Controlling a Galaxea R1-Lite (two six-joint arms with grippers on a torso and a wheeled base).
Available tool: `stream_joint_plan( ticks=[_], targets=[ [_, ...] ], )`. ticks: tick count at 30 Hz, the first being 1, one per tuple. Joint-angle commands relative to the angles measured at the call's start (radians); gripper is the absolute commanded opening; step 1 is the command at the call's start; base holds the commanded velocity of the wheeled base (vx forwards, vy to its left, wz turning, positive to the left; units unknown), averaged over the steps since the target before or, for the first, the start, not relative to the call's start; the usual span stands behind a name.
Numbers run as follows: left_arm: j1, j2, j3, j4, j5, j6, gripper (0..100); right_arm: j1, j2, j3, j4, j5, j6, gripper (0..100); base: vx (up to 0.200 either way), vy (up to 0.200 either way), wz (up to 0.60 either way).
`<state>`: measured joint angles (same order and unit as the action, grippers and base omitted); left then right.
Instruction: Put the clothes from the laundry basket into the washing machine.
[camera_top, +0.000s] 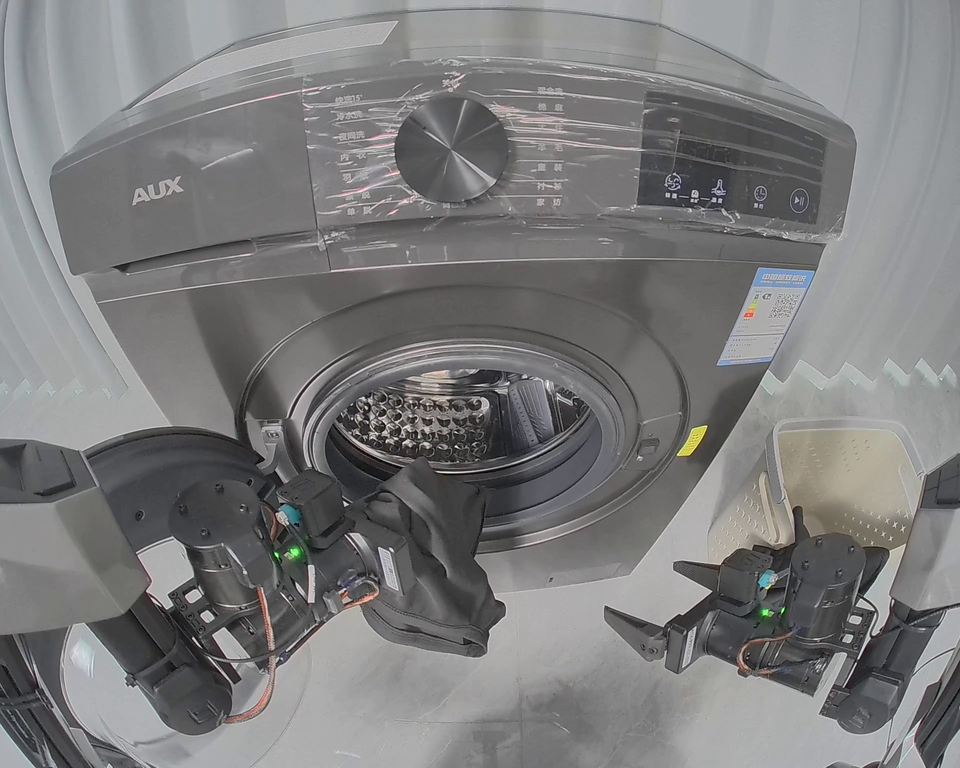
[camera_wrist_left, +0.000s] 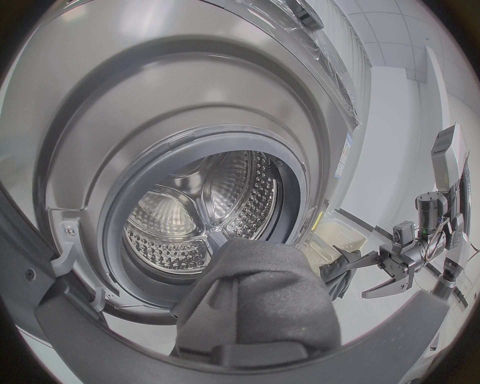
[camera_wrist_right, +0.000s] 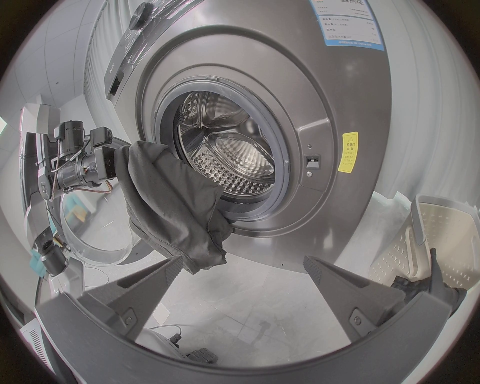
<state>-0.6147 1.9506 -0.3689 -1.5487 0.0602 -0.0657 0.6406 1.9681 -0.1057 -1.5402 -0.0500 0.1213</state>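
Left gripper (camera_top: 390, 565): my fingers are clamped on a dark grey garment (camera_top: 440, 560), held at about 7 o'clock of the drum opening.
Garment: its upper end reaches the opening's lower rim and the rest hangs outside, in front of the washing machine (camera_top: 450, 300). I cannot tell if it touches the rim.
Drum (camera_top: 440, 415): bare perforated steel inside.
Door (camera_top: 170, 470): swung open at the machine's 9 o'clock, behind my left arm.
Right gripper (camera_top: 662, 600): my fingers are spread apart with nothing between them, low at 8 o'clock of the laundry basket (camera_top: 850, 470).
Laundry basket: cream, on the floor at the machine's 4 o'clock, with dark cloth (camera_wrist_right: 425, 287) at its near rim.
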Motion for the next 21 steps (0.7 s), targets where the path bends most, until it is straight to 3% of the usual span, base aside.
stream_joint_plan(
  ticks=[1,4,7,12,18,21],
  targets=[
    [-0.065,-0.002,0.001,-0.001,0.004,-0.008,0,0.021,-0.017,-0.002,-0.001,-0.002,0.0,100,0.0,0.0,0.0],
    [-0.073,0.033,-0.031,-0.001,0.0,-0.016,0,0.03,-0.026,-0.002,0.0,0.001,0.0,100,0.0,0.0,0.0],
    [-0.057,0.117,-0.146,0.001,0.006,0.012,0,0.04,-0.032,0.003,0.0,-0.001,0.001,100,0.0,0.0,0.0],
    [-0.023,0.208,-0.334,0.002,-0.01,-0.003,0,0.059,-0.04,0.018,0.0,-0.004,0.001,100,0.0,0.0,0.0],
    [0.016,0.335,-0.459,0.002,-0.008,-0.016,0,0.077,-0.04,0.029,0.0,-0.004,0.001,100,0.0,0.0,0.0],
    [0.016,0.39,-0.507,0.004,-0.005,-0.043,0,0.079,-0.037,0.029,0.0,-0.004,0.001,100,0.0,0.0,0.0]
  ],
)
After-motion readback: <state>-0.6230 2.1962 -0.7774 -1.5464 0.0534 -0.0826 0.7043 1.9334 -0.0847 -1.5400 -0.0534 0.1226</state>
